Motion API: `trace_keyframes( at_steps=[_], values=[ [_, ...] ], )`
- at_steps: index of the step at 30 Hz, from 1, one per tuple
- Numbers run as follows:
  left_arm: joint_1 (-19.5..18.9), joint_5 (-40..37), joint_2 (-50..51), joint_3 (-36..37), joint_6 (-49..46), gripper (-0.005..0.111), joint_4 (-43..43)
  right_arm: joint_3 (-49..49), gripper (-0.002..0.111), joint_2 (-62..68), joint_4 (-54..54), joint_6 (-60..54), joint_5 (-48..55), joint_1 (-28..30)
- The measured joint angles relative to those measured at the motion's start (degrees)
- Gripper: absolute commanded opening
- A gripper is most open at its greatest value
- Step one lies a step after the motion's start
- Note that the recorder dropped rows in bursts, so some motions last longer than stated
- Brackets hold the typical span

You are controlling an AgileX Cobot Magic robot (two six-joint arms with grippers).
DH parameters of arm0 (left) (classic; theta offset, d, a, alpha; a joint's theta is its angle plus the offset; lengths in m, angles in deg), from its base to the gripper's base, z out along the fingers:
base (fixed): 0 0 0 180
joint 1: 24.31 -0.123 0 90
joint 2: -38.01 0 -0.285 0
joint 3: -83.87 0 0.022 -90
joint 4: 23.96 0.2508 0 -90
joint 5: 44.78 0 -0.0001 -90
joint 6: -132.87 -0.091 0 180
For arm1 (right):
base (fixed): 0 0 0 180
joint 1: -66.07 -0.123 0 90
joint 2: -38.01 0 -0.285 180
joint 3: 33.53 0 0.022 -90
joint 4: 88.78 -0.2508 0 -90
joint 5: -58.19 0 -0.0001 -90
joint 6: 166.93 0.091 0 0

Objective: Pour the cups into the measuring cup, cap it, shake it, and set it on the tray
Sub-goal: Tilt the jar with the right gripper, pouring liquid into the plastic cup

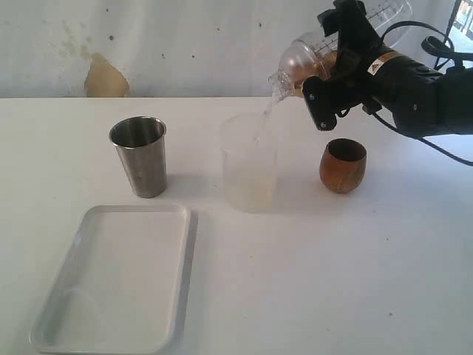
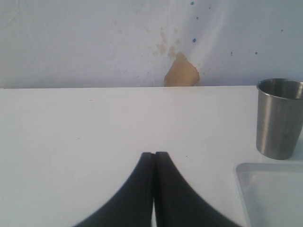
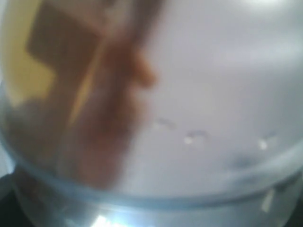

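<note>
Left tool (image 2: 155, 161): your left tool's black fingers are pressed flat together with nothing between them; it hangs over bare tabletop (image 1: 332, 281), with a tray corner and the steel tumbler ahead of it.
Tray (image 1: 122, 274): the white rectangular tray lies nearest to you, front left on the tabletop, with nothing in it.
Steel tumbler (image 1: 140, 157): it stands upright just behind the tray's far edge, apart from it.
Frosted cup (image 1: 250, 166): this milky translucent cup stands upright in the middle, between the steel tumbler and the wooden cup.
Wooden cup (image 1: 343, 166): small, round and brown, it stands upright to the right of the frosted cup, below your right arm.
Right tool (image 1: 336, 65): your right tool is clamped wide around the measuring cup (image 1: 388, 11) and holds it in the air, above and to the right of the frosted cup.
Measuring cup: it is tipped far over, its clear dome cap (image 1: 301, 61) pointing down-left; a thin clear stream (image 1: 266, 111) appears to run from the cap's tip to the frosted cup's mouth. Its clear wall fills the right wrist view as a blur.
Wall (image 1: 185, 44): white and stained, with a tan patch (image 1: 103, 78) behind the tumbler.
</note>
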Motion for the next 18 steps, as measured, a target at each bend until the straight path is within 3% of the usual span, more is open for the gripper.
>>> trace_keyframes(
  at_steps=[18],
  values=[
    [0.0, 0.0, 0.0, 0.0, 0.0, 0.000, 0.0, 0.0, 0.000, 0.0, -0.1, 0.0, -0.4, 0.0]
  ],
)
